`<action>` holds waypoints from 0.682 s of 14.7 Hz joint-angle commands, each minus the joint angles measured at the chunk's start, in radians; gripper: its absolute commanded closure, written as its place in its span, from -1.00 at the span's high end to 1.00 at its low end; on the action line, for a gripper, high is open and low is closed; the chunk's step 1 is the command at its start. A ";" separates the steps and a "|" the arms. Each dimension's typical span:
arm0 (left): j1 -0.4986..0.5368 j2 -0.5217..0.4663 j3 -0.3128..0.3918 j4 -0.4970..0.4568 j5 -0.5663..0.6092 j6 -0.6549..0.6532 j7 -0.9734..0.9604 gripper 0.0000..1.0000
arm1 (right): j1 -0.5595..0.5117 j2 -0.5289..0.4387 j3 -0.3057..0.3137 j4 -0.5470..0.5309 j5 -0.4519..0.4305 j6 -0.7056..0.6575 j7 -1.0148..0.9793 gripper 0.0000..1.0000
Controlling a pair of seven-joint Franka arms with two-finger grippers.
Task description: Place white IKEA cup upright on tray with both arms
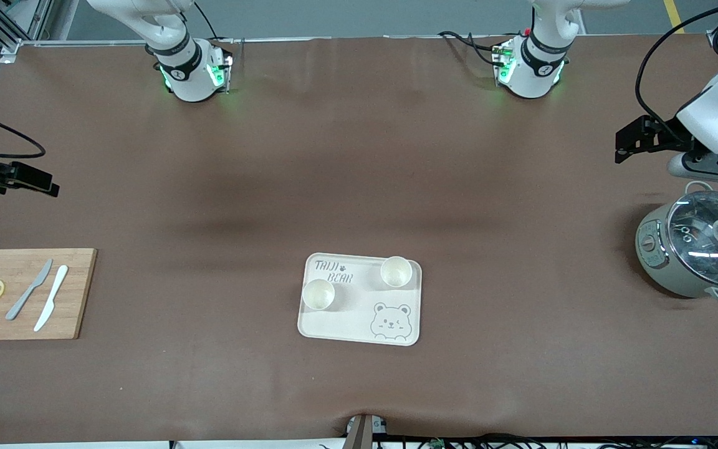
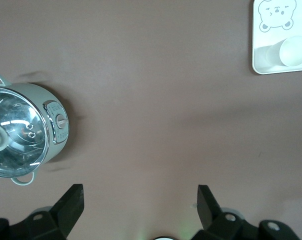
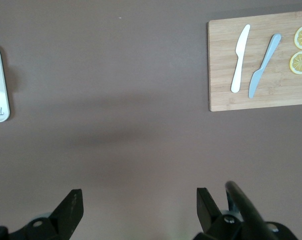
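Standing upright on the tray (image 1: 359,333), two white cups (image 1: 396,271), well apart from both empty, wide-spread end effectors (image 2: 140,200).

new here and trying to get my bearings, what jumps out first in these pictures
The cream tray with its bear drawing, mid-table and near the front camera, carries two white cups standing upright. A wooden cutting board with two knives and lemon slices lies at the right arm's end; a glass-lidded pot sits at the left arm's end. The left pincer and right pincer wait open over bare table.
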 commanded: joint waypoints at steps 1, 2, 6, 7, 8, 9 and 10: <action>0.001 -0.007 0.003 -0.001 0.013 -0.011 0.016 1.00 | -0.043 -0.056 0.011 -0.065 -0.015 0.020 -0.038 1.00; 0.001 -0.007 0.003 -0.001 0.013 -0.011 0.016 1.00 | -0.045 -0.056 0.011 -0.068 -0.015 0.020 -0.038 1.00; 0.002 -0.007 0.003 -0.001 0.013 -0.011 0.016 1.00 | -0.046 -0.073 0.013 -0.093 -0.015 0.034 -0.038 1.00; 0.002 -0.007 0.003 -0.001 0.013 -0.011 0.014 1.00 | -0.046 -0.082 0.013 -0.099 -0.016 0.034 -0.040 1.00; 0.001 -0.007 0.003 -0.001 0.013 -0.011 0.013 1.00 | -0.045 -0.108 0.013 -0.116 -0.016 0.031 -0.040 1.00; 0.001 -0.007 0.003 -0.001 0.013 -0.011 0.011 1.00 | -0.043 -0.144 0.013 -0.148 -0.016 0.034 -0.040 1.00; 0.001 -0.006 0.003 -0.001 0.013 -0.011 0.011 1.00 | -0.043 -0.163 0.014 -0.162 -0.016 0.034 -0.040 1.00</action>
